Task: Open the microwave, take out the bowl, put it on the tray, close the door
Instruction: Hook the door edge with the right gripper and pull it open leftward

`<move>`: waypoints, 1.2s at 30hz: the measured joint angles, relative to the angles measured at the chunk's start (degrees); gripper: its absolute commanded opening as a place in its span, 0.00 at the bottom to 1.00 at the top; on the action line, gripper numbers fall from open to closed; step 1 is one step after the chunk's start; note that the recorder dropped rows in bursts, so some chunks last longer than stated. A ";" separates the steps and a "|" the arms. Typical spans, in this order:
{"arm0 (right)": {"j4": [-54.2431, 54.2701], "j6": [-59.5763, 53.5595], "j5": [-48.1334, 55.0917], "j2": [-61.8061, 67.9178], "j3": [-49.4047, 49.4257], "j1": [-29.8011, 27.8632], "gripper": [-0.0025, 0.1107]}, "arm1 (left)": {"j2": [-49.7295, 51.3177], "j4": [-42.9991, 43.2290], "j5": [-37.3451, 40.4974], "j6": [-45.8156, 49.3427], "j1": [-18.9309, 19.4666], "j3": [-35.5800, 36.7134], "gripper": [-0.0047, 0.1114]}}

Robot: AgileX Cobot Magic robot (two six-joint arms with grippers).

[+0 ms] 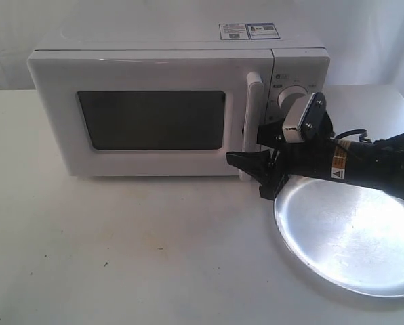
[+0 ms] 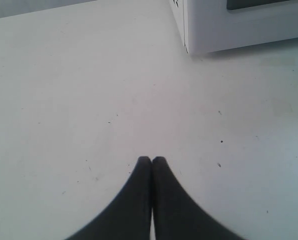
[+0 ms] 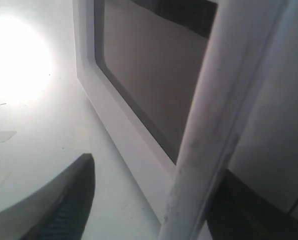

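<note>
right tool (image 1: 249, 172) spread, straddling bar handle (image 1: 252, 122) of door (image 1: 53, 122) | left tool (image 2: 151, 160) pinched, empty | tray (image 1: 351, 230) 5 o'clock of microwave (image 1: 154, 51) | handle likely rigid, slick: clamp mid-bar

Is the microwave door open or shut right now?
Shut. The door lies flush with the front of the microwave, no gap showing. The right gripper is open around the handle.

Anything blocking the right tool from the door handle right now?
Nothing visible. The right tool is open, its fingers either side of the handle on the shut door.
</note>
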 measured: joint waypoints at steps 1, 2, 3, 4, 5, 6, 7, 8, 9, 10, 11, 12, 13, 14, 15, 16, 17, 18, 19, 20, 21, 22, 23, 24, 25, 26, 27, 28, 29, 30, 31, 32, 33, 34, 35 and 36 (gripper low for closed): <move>-0.11 0.00 0.00 0.00 0.00 0.00 0.02 | 0.00 0.00 0.00 0.00 0.00 0.00 0.04; -0.22 0.00 0.00 0.00 0.00 0.00 0.02 | 0.00 0.00 0.00 0.00 0.00 0.00 0.04; -0.49 0.00 0.15 0.00 0.00 0.00 0.02 | 0.00 0.00 0.00 0.00 0.00 0.00 0.04; -1.23 0.00 0.57 -0.37 0.00 0.00 0.02 | 0.00 0.00 0.00 0.00 0.00 0.00 0.04; -1.78 0.33 1.11 -0.65 -0.10 0.00 0.02 | 0.00 0.00 0.00 0.00 0.00 0.00 0.04; -2.58 0.87 1.90 -1.05 -0.23 0.00 0.02 | 0.00 0.00 0.00 0.00 0.00 0.00 0.04; -3.45 1.63 2.63 -1.55 -0.40 0.00 0.02 | 0.00 0.00 0.00 0.00 0.00 0.00 0.04; -4.07 2.27 3.19 -2.05 -0.51 0.00 0.02 | 0.00 0.00 0.00 0.00 0.00 0.00 0.04; -4.78 3.18 3.87 -2.55 -0.53 0.00 0.02 | 0.00 0.00 0.00 0.00 0.00 0.00 0.04; -5.63 3.94 4.68 -3.07 -0.63 0.00 0.02 | 0.00 0.00 0.00 0.00 0.00 0.00 0.04; -6.26 4.64 5.25 -3.57 -0.78 0.00 0.02 | 0.00 0.00 0.00 0.00 0.00 0.00 0.04; -6.97 5.23 5.81 -3.85 -0.94 0.00 0.02 | 0.00 0.00 0.00 0.00 0.00 0.00 0.04; -7.37 5.67 6.11 -4.09 -0.98 0.00 0.02 | 0.00 0.00 0.00 0.00 0.00 0.00 0.04; -7.66 5.92 6.23 -4.21 -0.98 0.00 0.02 | 0.00 0.00 0.00 0.00 0.00 0.00 0.04; -8.54 6.18 6.46 -4.33 -1.07 0.00 0.02 | 0.00 0.00 0.00 0.00 0.00 0.00 0.04; -8.54 6.30 6.46 -4.33 -1.21 0.00 0.02 | 0.00 0.00 0.00 0.00 0.00 0.00 0.04; -8.97 6.67 6.46 -4.42 -1.20 0.00 0.02 | 0.00 0.00 0.00 0.00 0.00 0.00 0.04; -9.49 6.95 6.26 -4.42 -1.20 0.00 0.02 | 0.00 0.00 0.00 0.00 0.00 0.00 0.04; -14.07 7.27 2.88 -4.42 -1.08 0.62 0.02 | 0.00 0.00 0.00 0.00 0.00 0.00 0.04; -17.88 7.82 0.04 -4.68 -0.92 1.15 0.02 | 0.00 0.00 0.00 0.00 0.00 0.00 0.04; -19.22 7.71 -0.52 -4.81 -0.55 1.16 0.02 | 0.00 0.00 0.00 0.00 0.00 0.00 0.04; -19.21 7.89 -0.48 -4.89 -0.55 1.16 0.02 | 0.00 0.00 0.00 0.00 0.00 0.00 0.04; -19.21 7.98 -0.48 -4.89 -0.55 1.16 0.02 | 0.00 0.00 0.00 0.00 0.00 0.00 0.04; -19.21 7.98 -0.48 -4.89 -0.55 1.16 0.02 | 0.00 0.00 0.00 0.00 0.00 0.00 0.04; -19.21 7.98 -0.48 -4.89 -0.55 1.16 0.02 | 0.00 0.00 0.00 0.00 0.00 0.00 0.04; -19.21 8.02 -0.48 -4.89 -0.55 1.16 0.02 | 0.00 0.00 0.00 0.00 0.00 0.00 0.04; -19.21 8.02 -0.48 -4.89 -0.55 1.16 0.02 | 0.00 0.00 0.00 0.00 0.00 0.00 0.04; -19.21 8.02 -0.48 -4.89 -0.55 1.16 0.02 | 0.00 0.00 0.00 0.00 0.00 0.00 0.04; -19.21 8.02 -0.48 -4.89 -0.55 1.16 0.02 | 0.00 0.00 0.00 0.00 0.00 0.00 0.04; -19.13 8.12 -0.48 -4.89 -0.55 1.16 0.02 | 0.00 0.00 0.00 0.00 0.00 0.00 0.04; -18.98 8.68 -0.48 -4.89 -0.55 1.16 0.03 | 0.00 0.00 0.00 0.00 0.00 0.00 0.04; -18.40 10.07 -0.23 -4.89 -0.55 1.16 0.05 | 0.00 0.00 0.00 0.00 0.00 0.00 0.04; -17.87 11.35 -0.12 -4.89 -0.55 1.16 0.06 | 0.00 0.00 0.00 0.00 0.00 0.00 0.04; -17.60 13.15 -0.01 -4.89 -0.55 1.16 0.09 | 0.00 0.00 0.00 0.00 0.00 0.00 0.04; -17.23 14.63 0.12 -4.89 -0.55 1.16 0.13 | 0.00 0.00 0.00 0.00 0.00 0.00 0.04; -17.01 15.59 0.44 -4.89 -0.55 1.16 0.17 | 0.00 0.00 0.00 0.00 0.00 0.00 0.04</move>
